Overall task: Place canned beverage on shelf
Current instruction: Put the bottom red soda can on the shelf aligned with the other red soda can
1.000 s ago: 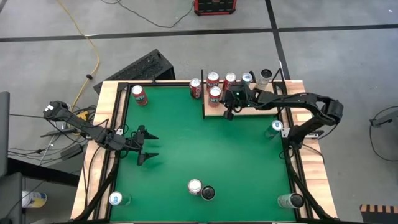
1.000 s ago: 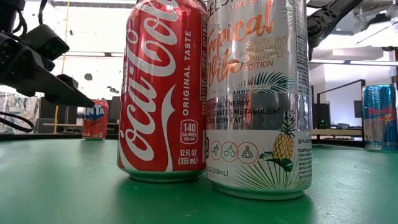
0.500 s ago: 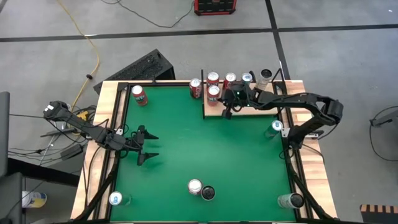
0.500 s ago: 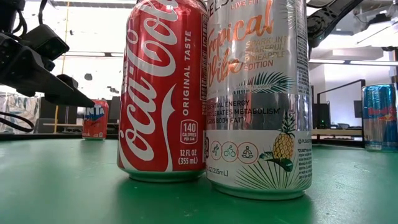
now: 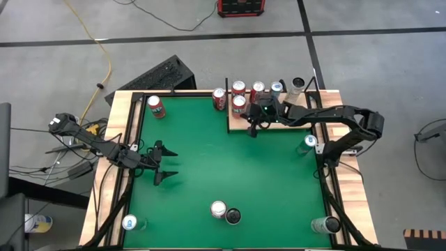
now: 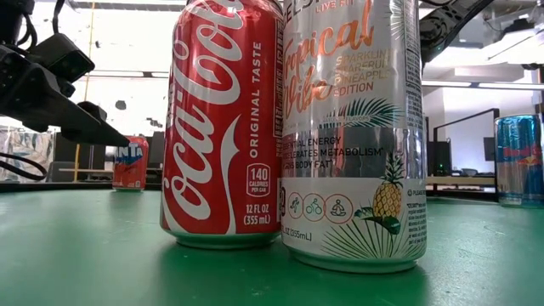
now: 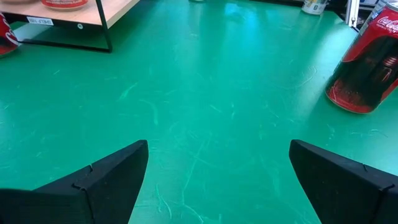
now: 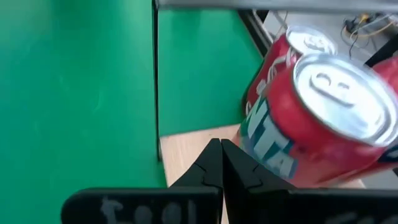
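Two end effectors: right end effector (image 5: 255, 126) hovering clenched, empty, over shelf (image 5: 279, 124), red cans (image 5: 239, 102) just beside; left end effector (image 5: 169, 162) waiting released above desk (image 5: 230, 167).

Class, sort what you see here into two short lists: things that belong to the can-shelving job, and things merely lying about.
Belongs to the job:
- shelf
- cans on the shelf
- cans on the green table
- right gripper, jaws shut
- left gripper, jaws open

Lying about:
- yellow cable
- red case
- black wedge-shaped box
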Controlling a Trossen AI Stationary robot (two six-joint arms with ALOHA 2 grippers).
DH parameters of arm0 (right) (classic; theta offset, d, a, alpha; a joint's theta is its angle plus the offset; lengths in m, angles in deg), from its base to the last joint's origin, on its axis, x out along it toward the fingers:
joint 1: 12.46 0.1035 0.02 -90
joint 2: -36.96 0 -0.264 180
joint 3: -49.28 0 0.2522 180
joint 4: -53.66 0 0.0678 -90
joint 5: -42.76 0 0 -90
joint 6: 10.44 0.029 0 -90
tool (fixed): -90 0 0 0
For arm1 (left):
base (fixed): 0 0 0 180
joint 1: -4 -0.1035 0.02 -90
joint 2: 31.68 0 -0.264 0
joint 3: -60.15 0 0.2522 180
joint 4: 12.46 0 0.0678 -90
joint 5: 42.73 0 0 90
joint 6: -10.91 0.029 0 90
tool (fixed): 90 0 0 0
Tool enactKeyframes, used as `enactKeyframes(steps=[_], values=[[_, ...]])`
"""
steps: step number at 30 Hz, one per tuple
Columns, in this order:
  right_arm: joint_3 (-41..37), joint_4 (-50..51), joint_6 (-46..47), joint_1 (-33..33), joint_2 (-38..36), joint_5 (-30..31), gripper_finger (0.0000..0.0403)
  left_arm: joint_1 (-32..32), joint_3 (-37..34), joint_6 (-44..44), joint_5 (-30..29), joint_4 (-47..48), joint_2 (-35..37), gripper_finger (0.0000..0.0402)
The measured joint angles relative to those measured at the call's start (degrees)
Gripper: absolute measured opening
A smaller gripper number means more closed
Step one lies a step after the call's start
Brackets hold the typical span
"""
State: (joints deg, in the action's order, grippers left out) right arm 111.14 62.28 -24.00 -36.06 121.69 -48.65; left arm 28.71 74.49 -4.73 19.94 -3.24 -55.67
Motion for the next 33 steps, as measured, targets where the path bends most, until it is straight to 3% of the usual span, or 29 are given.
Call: enactKeyframes(steps=[33], values=[[0.0, -3.4, -0.5, -3.2, 0.0, 4.4, 0.002, 0.0, 0.0, 0.0, 0.0, 0.0, 0.0, 0.0376]])
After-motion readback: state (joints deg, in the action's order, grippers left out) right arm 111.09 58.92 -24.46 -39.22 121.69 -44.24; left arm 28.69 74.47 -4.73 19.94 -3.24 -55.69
